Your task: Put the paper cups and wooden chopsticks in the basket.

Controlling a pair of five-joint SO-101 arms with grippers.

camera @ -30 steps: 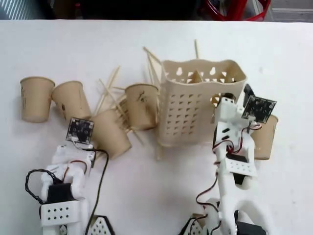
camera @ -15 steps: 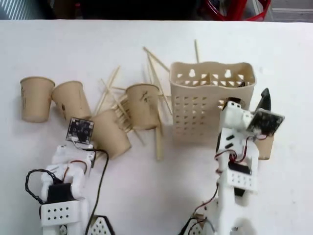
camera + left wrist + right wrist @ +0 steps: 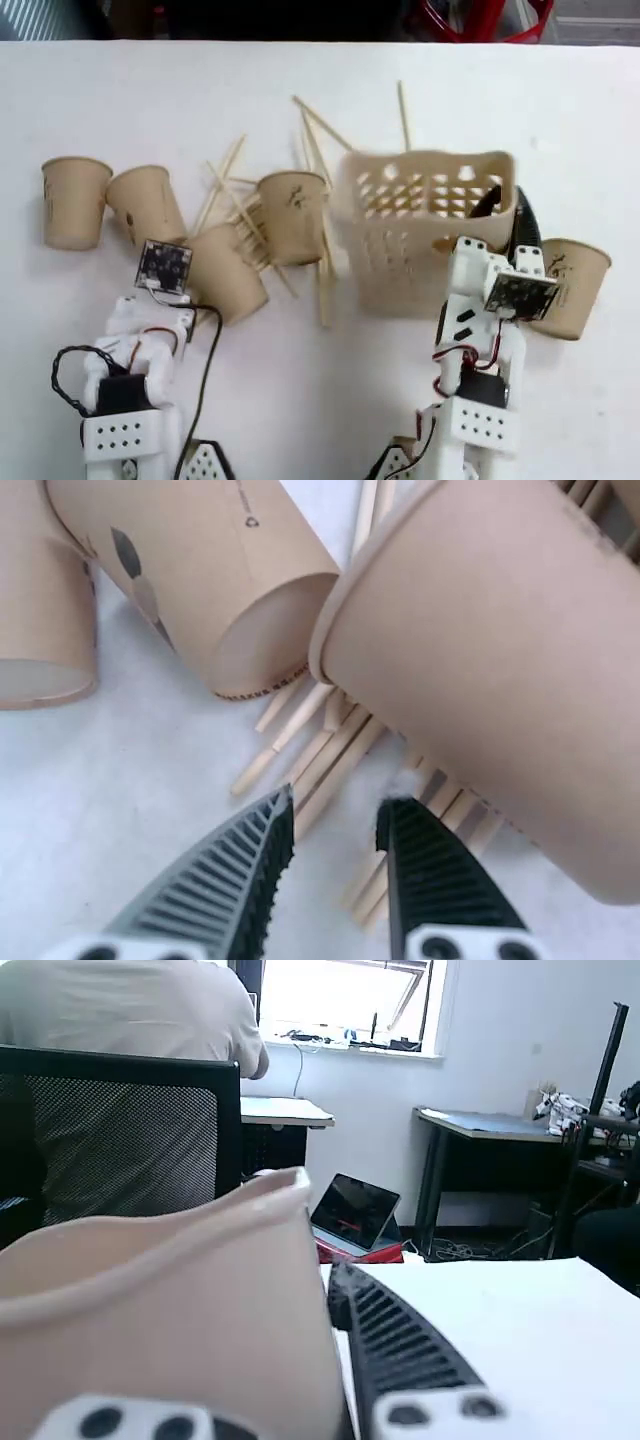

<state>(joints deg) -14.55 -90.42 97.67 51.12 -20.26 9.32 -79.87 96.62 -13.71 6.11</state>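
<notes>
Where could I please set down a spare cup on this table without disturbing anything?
Bare table runs along the far edge beyond the paper cups, and between the left arm and right arm, in front of the basket. It is crowded between the cups and basket, where the chopsticks lie scattered.

Cream perforated basket (image 3: 400,260), five tan paper cups (image 3: 145,205) lying beside it, wooden chopsticks (image 3: 323,285) scattered between
</notes>
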